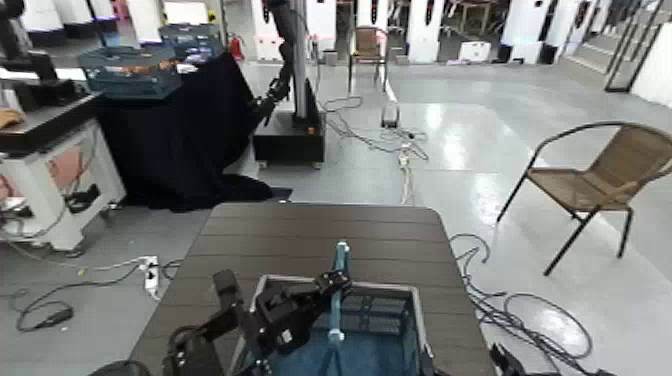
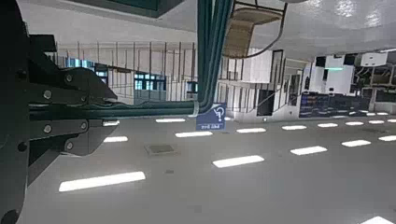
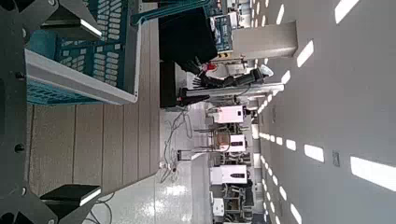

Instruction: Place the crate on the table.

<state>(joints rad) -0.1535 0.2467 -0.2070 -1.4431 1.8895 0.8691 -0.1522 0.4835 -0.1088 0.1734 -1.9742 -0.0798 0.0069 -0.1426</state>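
My left pincer is clamped on the crate handle, bottom centre over the table; right pincer state: open.

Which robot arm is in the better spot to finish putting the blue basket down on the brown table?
Probably the left. In the head view its pincer is right at the crate's upright handle, above the table. The right pincer barely shows at the picture's lower edge, beside the crate.
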